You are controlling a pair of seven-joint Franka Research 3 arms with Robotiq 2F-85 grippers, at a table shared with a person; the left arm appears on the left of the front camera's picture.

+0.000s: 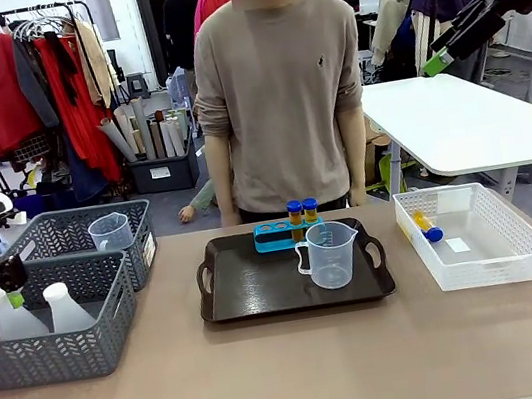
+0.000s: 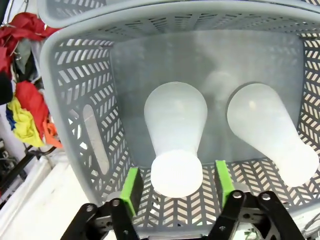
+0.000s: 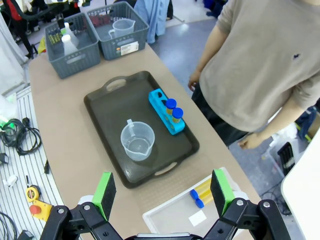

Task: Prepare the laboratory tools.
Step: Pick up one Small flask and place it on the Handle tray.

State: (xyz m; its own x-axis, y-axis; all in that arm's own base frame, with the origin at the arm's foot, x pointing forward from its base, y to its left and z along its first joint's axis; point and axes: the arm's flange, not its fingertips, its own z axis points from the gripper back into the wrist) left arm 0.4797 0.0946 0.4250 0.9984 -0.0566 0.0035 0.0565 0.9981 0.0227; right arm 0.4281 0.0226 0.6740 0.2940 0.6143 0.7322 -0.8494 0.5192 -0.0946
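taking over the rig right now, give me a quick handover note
left hand: open, astride the neck of one flask in the front grey basket, not gripped; second flask beside it
right hand: open, empty, high over the table
done: beaker and two racked tubes in the blue rack on the tray
left, likely: flask to tray, two loose tubes from the white basket

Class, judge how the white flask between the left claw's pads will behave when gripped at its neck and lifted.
The conical flask looks like translucent plastic, so probably light and not fragile. Its smooth, tapering neck may slip between the pads of the left claw. Its broad base should resist tipping when set down.
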